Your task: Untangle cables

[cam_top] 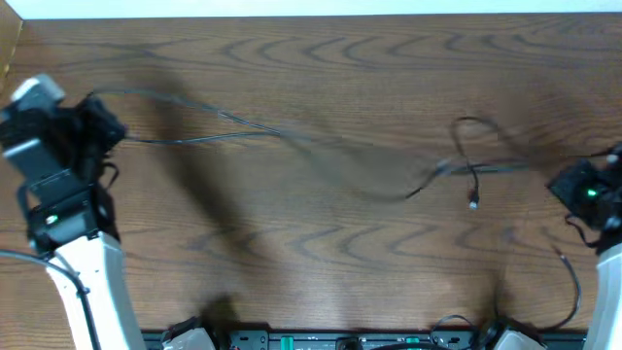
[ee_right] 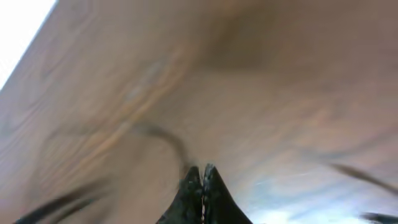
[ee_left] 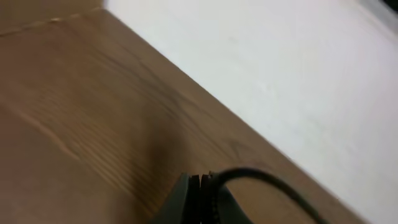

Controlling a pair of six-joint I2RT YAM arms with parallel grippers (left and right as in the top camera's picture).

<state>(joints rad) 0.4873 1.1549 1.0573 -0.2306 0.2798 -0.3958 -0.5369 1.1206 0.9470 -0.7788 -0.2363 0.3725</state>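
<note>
The cables (cam_top: 243,126) are stretched in a long line across the wooden table (cam_top: 321,282), from the far left edge to the right side. At the left end they are clamped in the left gripper (cam_top: 109,126). In the left wrist view its fingers are pressed together on a black cable (ee_left: 267,177) that curves out to the right. At the right end a strand is run into the right gripper (cam_top: 556,177). The right wrist view is blurred, but the fingers are seen closed together, and a dark cable (ee_right: 168,137) is led down to their tips, so a grip on it is judged likely.

The left half is drawn out into two nearly parallel strands. The middle stretch is smeared, and it cannot be told whether the strands are crossed there. Near the right gripper a small loop (cam_top: 473,124) is left standing, with a plug (cam_top: 473,202) hung below it.

The task is judged well advanced but not finished: that loop and any crossing at the middle remain to be cleared, and the cables are not yet laid apart.
</note>
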